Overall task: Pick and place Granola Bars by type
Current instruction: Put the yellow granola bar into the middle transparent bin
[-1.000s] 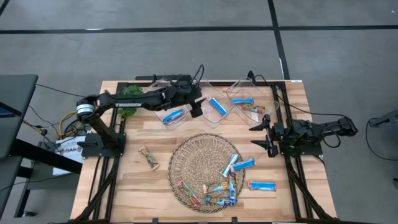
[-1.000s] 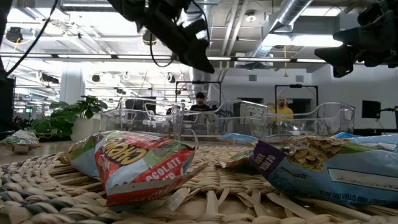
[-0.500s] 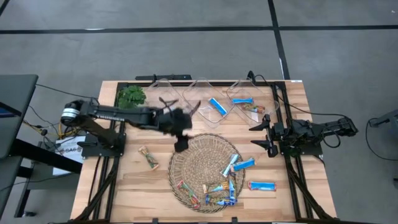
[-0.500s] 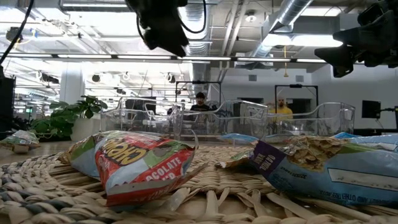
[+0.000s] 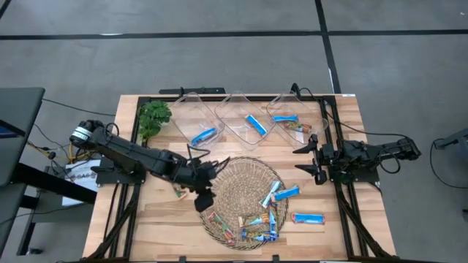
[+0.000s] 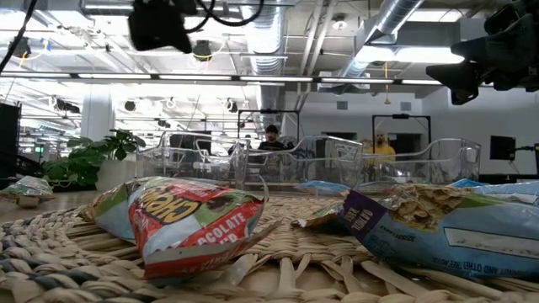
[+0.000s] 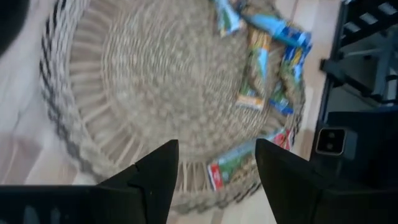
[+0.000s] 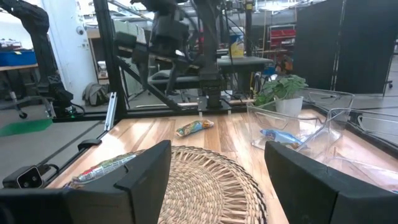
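Several granola bars [image 5: 267, 212] lie on the near right part of the round wicker tray [image 5: 227, 183]. One blue bar [image 5: 307, 217] rests on the table to the tray's right, and a brownish one [image 5: 174, 186] lies left of it, partly under my left arm. More bars lie in the clear bins [image 5: 254, 124]. My left gripper [image 5: 205, 197] hangs open over the tray's left rim, and its fingers [image 7: 155, 177] hold nothing. My right gripper [image 5: 307, 161] waits open at the table's right side.
Three clear bins [image 5: 238, 120] stand in a row along the far edge, with a small green plant [image 5: 153, 115] to their left. Bare wood shows at the table's near left. In the low view, wrapped bars [image 6: 185, 219] fill the foreground.
My left gripper has swung from above the bins at the far edge toward the near edge. It now hangs over the tray's left rim. It has rolled and tipped downward on the way. My right arm has kept still.
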{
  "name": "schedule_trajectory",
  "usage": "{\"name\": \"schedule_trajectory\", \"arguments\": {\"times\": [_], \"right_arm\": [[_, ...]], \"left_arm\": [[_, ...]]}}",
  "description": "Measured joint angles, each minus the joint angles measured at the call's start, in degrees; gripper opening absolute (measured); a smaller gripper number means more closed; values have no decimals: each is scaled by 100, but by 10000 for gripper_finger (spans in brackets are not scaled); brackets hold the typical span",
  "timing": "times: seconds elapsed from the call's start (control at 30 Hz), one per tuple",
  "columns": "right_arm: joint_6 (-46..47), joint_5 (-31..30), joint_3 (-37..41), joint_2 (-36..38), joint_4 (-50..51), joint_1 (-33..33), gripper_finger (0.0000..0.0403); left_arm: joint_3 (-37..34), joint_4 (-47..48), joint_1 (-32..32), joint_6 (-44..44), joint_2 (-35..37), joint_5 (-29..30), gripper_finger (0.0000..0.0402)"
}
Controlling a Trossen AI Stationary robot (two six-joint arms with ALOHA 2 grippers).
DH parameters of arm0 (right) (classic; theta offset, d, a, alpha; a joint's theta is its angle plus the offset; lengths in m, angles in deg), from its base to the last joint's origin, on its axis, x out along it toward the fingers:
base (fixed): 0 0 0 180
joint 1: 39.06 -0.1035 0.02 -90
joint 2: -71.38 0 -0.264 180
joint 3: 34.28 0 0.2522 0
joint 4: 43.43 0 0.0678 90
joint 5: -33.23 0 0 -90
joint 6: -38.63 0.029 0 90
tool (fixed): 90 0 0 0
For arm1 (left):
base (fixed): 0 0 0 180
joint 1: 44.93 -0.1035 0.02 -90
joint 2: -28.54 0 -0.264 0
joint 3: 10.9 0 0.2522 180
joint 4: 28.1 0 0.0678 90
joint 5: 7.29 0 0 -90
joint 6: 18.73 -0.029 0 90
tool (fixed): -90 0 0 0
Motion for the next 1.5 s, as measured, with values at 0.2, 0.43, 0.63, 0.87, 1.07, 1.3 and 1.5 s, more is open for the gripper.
{"name": "schedule_trajectory", "arguments": {"times": [0.2,0.43,0.63,0.87,1.07,1.3,1.5], "right_arm": [[0,0,-1,1,0,-2,255],[0,0,-1,-1,0,0,255],[0,0,1,-2,0,-1,255],[0,0,1,1,0,-2,255],[2,0,0,0,-1,-2,255],[0,0,1,1,-1,0,255],[2,2,0,1,0,-1,255]], "left_arm": [[0,807,282,244,0,82,206],[0,2315,444,1459,-2,326,206],[-464,2656,594,1279,-9,103,206],[-1006,2444,763,-109,-11,-155,206],[-1016,2600,961,-2177,-10,-2,206],[-1521,2623,975,-3128,-4,12,206],[-2051,2204,863,-3852,-4,286,206]]}}
